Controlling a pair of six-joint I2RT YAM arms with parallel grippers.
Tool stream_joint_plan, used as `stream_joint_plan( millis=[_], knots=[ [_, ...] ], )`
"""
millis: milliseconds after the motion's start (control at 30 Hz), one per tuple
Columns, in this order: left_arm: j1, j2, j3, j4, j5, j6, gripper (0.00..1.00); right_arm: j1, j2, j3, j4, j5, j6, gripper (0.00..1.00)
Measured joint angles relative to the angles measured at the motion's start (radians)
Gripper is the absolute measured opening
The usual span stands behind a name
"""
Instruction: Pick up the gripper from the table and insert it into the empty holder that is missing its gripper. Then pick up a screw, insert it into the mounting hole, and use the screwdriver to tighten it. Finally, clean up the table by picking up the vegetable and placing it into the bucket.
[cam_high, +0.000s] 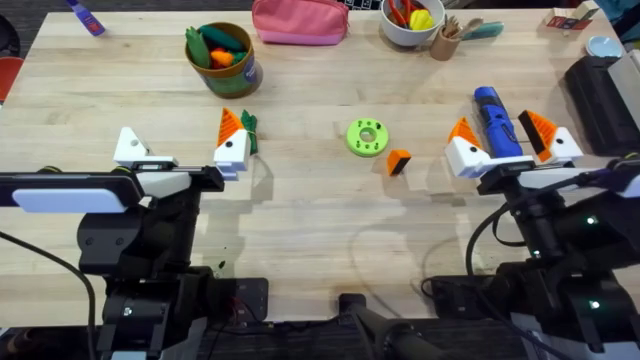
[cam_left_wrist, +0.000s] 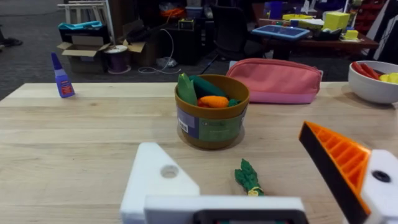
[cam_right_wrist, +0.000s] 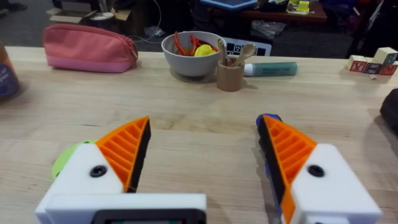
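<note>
Pale wood counter (cam_high: 300, 215) is lying under both arms. I'm keeping the left pincer (cam_high: 180, 150) spread, its empty holder (cam_high: 130, 146) awaiting the orange finger (cam_high: 399, 161), which is lying mid-counter beside the green disc (cam_high: 367, 137). The right pincer (cam_high: 510, 140) is spread around the screwdriver (cam_high: 495, 120).

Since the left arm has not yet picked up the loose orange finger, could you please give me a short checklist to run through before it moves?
1. Loose orange finger lies free on the table, untouched: ok.
2. Empty holder on the left claw, mounting hole visible: ok.
3. Right claw open, with both orange fingers: ok.
4. Screwdriver lies between the right claw's fingers, ungripped: ok.
5. Screw located: cannot tell.
6. Vegetable out of the bucket: not ok.
</note>
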Motion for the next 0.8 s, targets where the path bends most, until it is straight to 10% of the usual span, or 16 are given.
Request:
stream_joint_plan(
  millis=[800],
  knots=[
    [0.0,0.0,0.074,-0.034,-0.005,0.0,0.985,0.0,0.0,0.054,0.104,-0.008,0.0,0.993]
  ],
)
